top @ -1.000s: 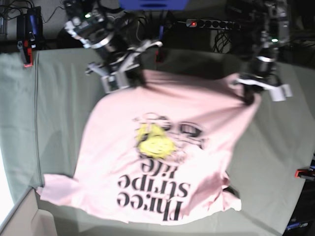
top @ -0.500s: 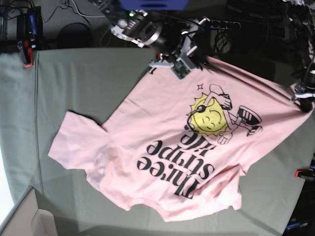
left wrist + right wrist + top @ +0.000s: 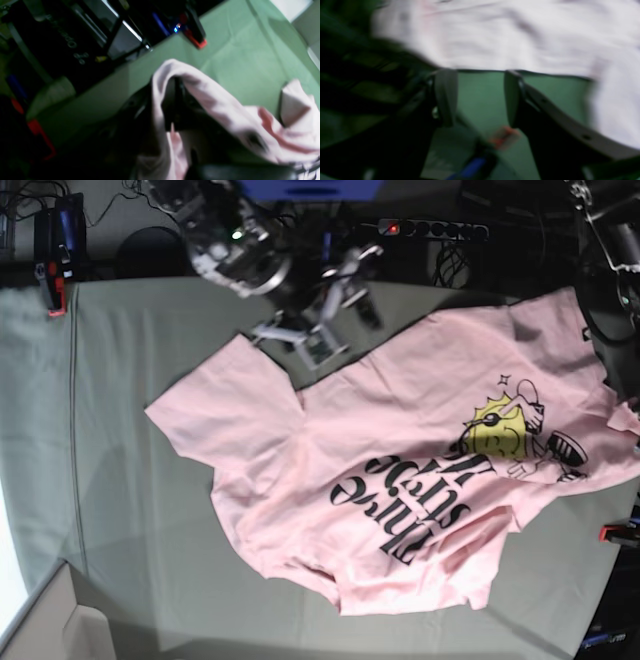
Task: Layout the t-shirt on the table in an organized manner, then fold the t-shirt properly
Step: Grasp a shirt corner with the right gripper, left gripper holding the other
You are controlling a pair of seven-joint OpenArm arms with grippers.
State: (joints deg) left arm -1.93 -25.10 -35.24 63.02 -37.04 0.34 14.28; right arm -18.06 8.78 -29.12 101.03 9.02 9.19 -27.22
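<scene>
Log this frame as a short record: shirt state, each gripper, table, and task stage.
t-shirt: pale pink, print side up, spread crookedly with wrinkles, one sleeve out toward the base view's left
right gripper: open, nothing between its fingers, beside the shirt's edge
left gripper: shut on pink fabric draped over it
table: grey-green cloth, red clamp at its edge
stage: laying out, no fold made yet

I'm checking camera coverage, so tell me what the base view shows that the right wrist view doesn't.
Only the base view shows the whole t-shirt spread print-up, with its black lettering and yellow graphic, and the right arm's body above the table's far edge. Only the right wrist view shows the right gripper close up, jaws apart with nothing between them, just short of the shirt's edge. Both show pink fabric on green cloth.
</scene>
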